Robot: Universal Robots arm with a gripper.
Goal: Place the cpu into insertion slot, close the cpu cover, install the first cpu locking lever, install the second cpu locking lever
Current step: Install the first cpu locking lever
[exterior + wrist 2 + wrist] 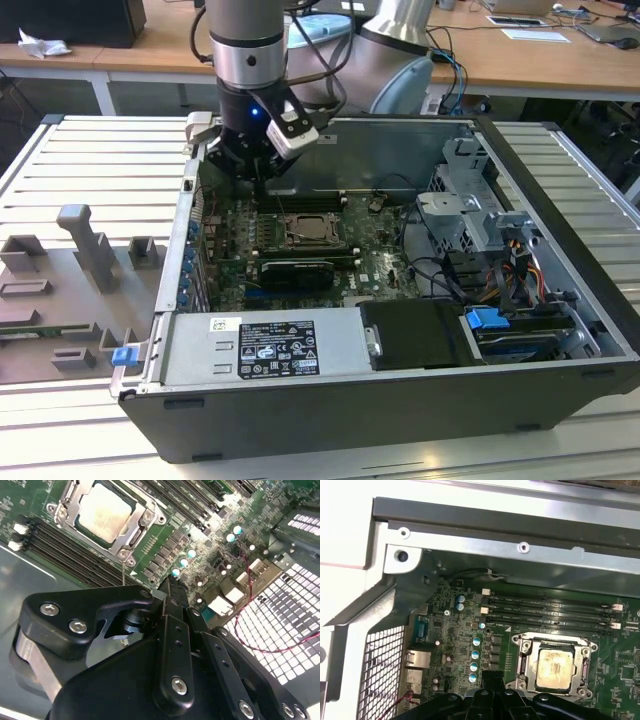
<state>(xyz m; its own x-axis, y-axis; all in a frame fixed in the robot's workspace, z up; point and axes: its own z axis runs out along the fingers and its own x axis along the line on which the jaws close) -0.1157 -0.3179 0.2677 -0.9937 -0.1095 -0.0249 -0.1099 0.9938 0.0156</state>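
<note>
The cpu (555,667) lies in its socket on the green motherboard, pale metal top facing up; it also shows in the second wrist view (104,512) and the exterior view (308,232). The cpu cover (524,661), a silvery frame, lies flat around it (134,536). A thin wire lever (123,570) runs from one socket corner. My gripper (262,180) hangs above the board's back corner, toward the exterior view's left of the socket. Its black fingers (172,587) are shut together with nothing between them, and their tip (492,676) stands short of the socket.
The open computer case (560,170) walls in the board. Memory slots (550,612) run beside the socket, and a row of capacitors (476,652) lies near the fingertip. A drive cage (470,200) and cables lie at the exterior view's right. The power supply (270,345) sits in front.
</note>
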